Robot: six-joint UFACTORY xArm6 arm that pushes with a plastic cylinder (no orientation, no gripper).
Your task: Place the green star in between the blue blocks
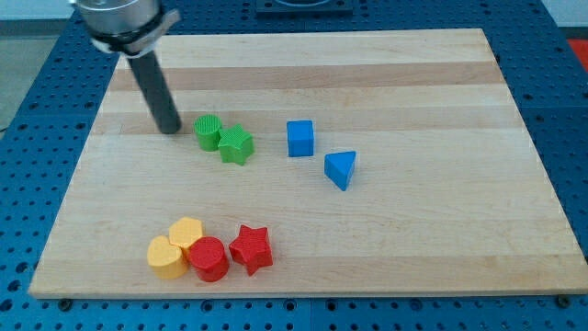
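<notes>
The green star (236,144) lies left of the board's middle, touching a green cylinder (209,131) on its upper left. A blue cube (300,138) sits to the star's right, and a blue triangular block (340,169) lies lower right of the cube. My tip (169,130) rests on the board just left of the green cylinder, with a small gap between them. The rod slants up to the view's top left.
Near the view's bottom left sits a cluster: a yellow heart block, a yellow hexagon block, a red cylinder (209,258) and a red star (251,248). The wooden board (441,239) lies on a blue perforated table.
</notes>
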